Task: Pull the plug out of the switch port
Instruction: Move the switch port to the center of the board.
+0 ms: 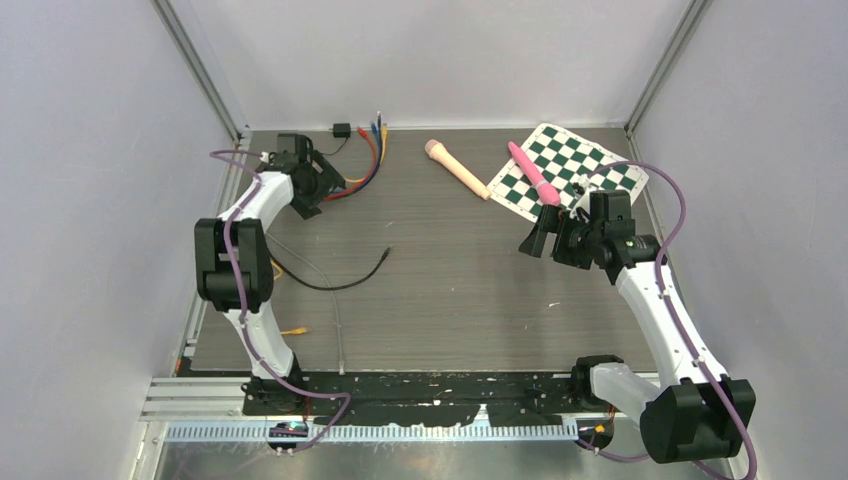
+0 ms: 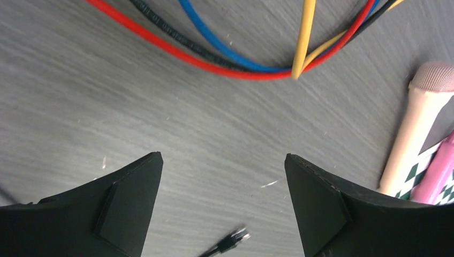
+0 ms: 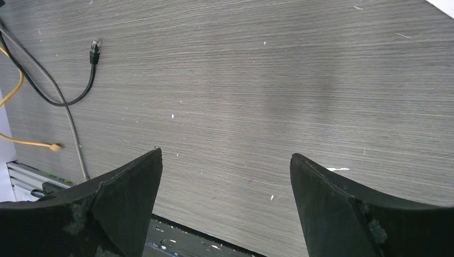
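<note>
A small black switch box (image 1: pixel 342 130) sits at the back edge with a thin black lead; its ports are too small to make out. Red, blue, yellow and black cables (image 1: pixel 368 160) curve from the back edge toward my left gripper (image 1: pixel 318 185). In the left wrist view those cables (image 2: pixel 235 67) cross the top. The left gripper (image 2: pixel 223 155) is open with only bare table between its fingers. A loose black plug (image 2: pixel 235 239) lies blurred below them. It ends a black cable (image 1: pixel 340 285) on the table. My right gripper (image 1: pixel 535 240) hovers open and empty at the right (image 3: pixel 225 152).
A beige mic-shaped handle (image 1: pixel 457 168) and a pink one (image 1: pixel 533 173) lie at the back, the pink on a green chequered mat (image 1: pixel 580 165). Yellow cable ends (image 1: pixel 293 330) and a grey cable (image 1: pixel 338 330) lie near the left arm. The black plug (image 3: pixel 95 49) shows far left.
</note>
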You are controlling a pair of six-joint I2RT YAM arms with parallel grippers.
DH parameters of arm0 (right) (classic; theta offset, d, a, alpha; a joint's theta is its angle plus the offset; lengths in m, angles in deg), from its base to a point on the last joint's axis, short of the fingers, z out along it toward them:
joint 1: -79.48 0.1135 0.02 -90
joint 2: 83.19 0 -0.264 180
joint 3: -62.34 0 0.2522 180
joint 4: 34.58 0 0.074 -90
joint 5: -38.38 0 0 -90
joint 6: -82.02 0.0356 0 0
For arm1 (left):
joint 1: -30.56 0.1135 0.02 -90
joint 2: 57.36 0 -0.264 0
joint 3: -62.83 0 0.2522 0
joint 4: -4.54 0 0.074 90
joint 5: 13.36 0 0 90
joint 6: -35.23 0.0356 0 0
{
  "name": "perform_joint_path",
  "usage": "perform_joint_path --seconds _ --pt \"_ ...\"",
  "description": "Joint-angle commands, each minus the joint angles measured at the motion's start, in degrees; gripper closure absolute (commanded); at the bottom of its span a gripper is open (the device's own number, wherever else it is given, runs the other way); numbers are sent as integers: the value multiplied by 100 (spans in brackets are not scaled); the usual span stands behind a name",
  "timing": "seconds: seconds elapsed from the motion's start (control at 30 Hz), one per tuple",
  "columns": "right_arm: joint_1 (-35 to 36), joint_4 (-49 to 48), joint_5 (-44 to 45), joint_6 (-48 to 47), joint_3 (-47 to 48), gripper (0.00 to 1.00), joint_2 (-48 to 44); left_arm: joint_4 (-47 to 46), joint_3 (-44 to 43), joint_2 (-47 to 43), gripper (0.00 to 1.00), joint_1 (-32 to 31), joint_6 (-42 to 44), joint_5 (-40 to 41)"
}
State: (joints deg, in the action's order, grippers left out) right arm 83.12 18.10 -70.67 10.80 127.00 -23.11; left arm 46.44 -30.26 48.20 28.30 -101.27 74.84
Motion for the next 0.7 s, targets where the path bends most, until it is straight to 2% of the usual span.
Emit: perform_joint_path --seconds 0.0,0.23,0.53,0.67 --pt "18 39 95 -121 43 4 -207 -36 -543 451 12 135 -438 -199" --pt "14 78 217 -164 -34 4 -290 -218 -797 1050 18 200 -1442 -364" --pt "14 67 267 -200 -27 5 -227 -246 -759 1053 19 200 -2575 481" --pt "14 73 282 -204 -33 4 -224 -133 -792 1164 22 191 -3063 693"
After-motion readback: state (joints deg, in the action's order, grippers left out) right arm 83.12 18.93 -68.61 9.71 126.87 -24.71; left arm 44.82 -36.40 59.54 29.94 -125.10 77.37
